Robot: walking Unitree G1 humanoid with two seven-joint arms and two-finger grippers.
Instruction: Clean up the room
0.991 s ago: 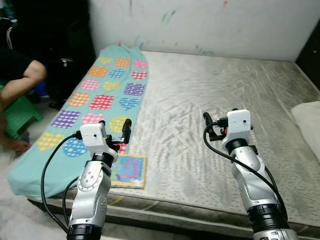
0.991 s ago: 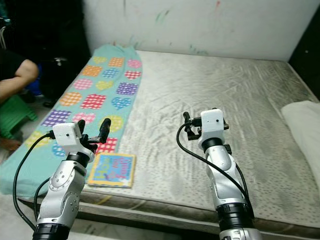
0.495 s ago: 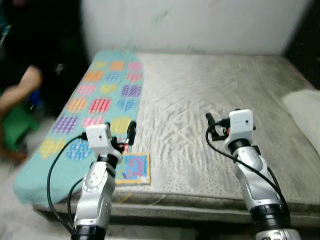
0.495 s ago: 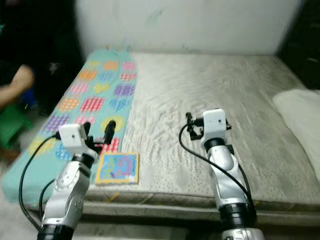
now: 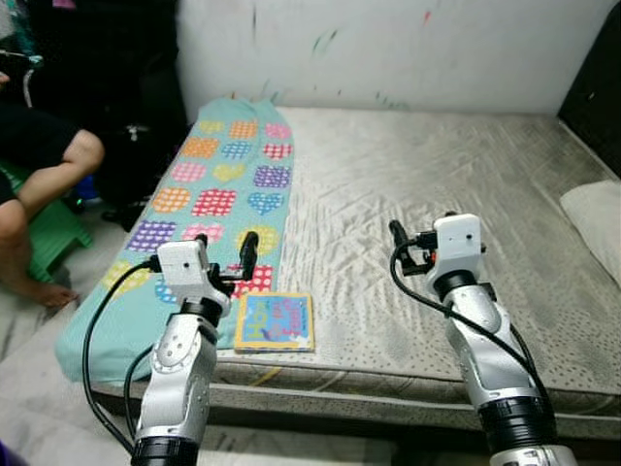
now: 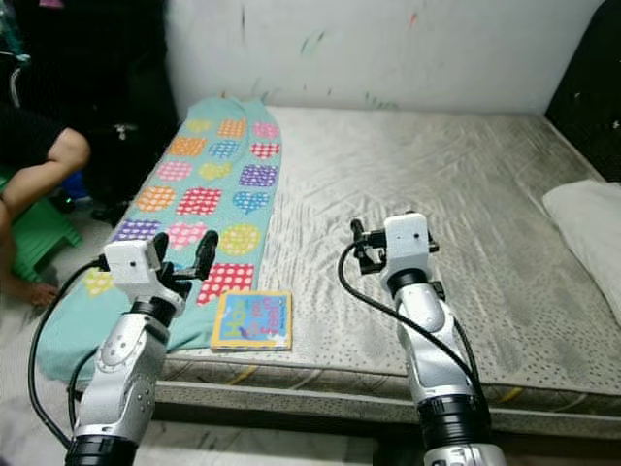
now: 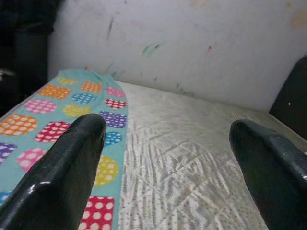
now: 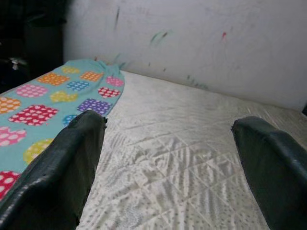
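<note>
Left eye view: a colourful book (image 5: 276, 320) is seen lying flat at the near edge of the bed (image 5: 417, 194), just right of the teal patterned blanket (image 5: 209, 194).
Right eye view: a white pillow (image 6: 590, 228) is spotted at the far right; a person's leg (image 6: 39, 170) at the left.
Left wrist view: left gripper (image 7: 163, 167) is held above the bed, jaws spread wide, nothing held.
Right wrist view: right gripper (image 8: 168, 163) is raised too, jaws spread, nothing between them.

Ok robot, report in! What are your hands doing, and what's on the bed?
Left hand and right hand open, empty, above the mattress. Book near the front edge, beside the blanket. Person's leg at left.
</note>
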